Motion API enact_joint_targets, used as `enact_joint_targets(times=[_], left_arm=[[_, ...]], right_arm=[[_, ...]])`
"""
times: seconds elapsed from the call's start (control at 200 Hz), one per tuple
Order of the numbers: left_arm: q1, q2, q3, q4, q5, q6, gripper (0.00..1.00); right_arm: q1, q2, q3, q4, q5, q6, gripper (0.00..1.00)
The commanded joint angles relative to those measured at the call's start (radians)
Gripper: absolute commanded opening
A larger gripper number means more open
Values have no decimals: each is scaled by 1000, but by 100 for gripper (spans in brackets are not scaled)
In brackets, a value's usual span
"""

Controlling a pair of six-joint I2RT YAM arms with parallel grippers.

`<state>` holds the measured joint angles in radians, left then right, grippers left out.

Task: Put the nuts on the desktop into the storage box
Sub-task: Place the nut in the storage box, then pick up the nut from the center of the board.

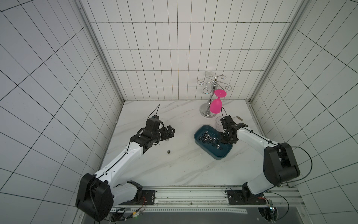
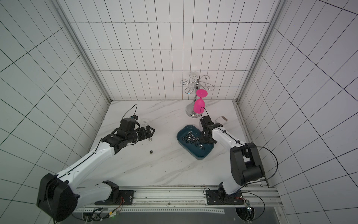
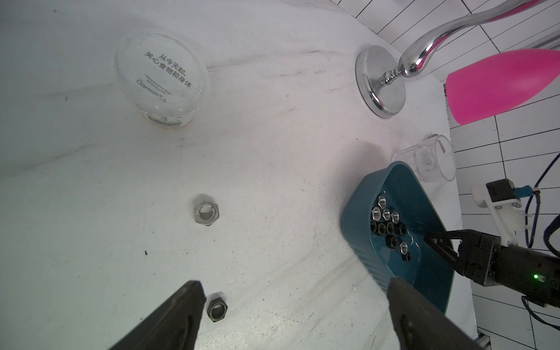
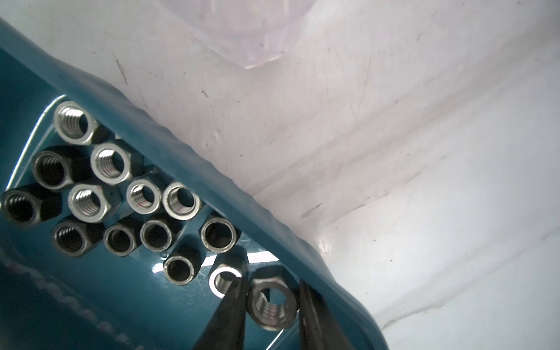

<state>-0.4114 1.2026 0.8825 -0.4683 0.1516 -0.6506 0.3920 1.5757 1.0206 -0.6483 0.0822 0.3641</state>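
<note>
The teal storage box (image 1: 222, 157) (image 2: 201, 157) lies right of centre on the white marble desktop (image 1: 174, 170), with several silver and black nuts (image 4: 88, 203) inside. My right gripper (image 4: 271, 283) (image 1: 222, 138) reaches into the box, its jaws slightly parted. A blurred silver nut (image 4: 271, 303) sits loose between its fingers, just above the box floor. On the desktop lie a silver nut (image 3: 207, 214) (image 2: 149, 139) and a black nut (image 3: 217, 307) (image 1: 169, 151). My left gripper (image 3: 294, 285) (image 1: 171, 131) hovers wide open over them, one finger beside the black nut.
A clear glass cup (image 3: 162, 81) stands upright behind the left gripper. A chrome rack (image 1: 208, 111) with a pink goblet (image 1: 216, 105) stands at the back. A clear plastic cup (image 3: 430, 159) and a small white box (image 2: 221, 120) sit just behind the storage box.
</note>
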Motion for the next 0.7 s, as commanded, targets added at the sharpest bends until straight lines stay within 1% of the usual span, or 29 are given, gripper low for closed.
enact_joint_targets(times=[0.0,0.12,0.205,0.27,0.375,0.475,0.575,0.695], left_arm=[[3,3,34,5,-28,23,98],[24,-6,32,-14,-71,8,98],[91,-17,28,-39,-41,9,98],[155,-29,30,-75,-19,17,98],[253,-61,35,-137,2,38,98],[335,-104,29,-188,-1,63,98],[408,-155,6,-215,-8,69,98],[457,-224,-30,-218,-13,70,98]], right_arm=[[-9,9,23,-8,16,0,40],[-9,-4,42,-22,-1,-11,45],[6,-45,61,-36,-21,-18,47],[40,-90,71,-29,-55,-31,48],[148,-146,93,-2,-82,-59,54],[281,-141,120,49,-124,-87,58],[405,-77,167,91,-152,-108,59],[505,44,232,134,-164,-93,60]])
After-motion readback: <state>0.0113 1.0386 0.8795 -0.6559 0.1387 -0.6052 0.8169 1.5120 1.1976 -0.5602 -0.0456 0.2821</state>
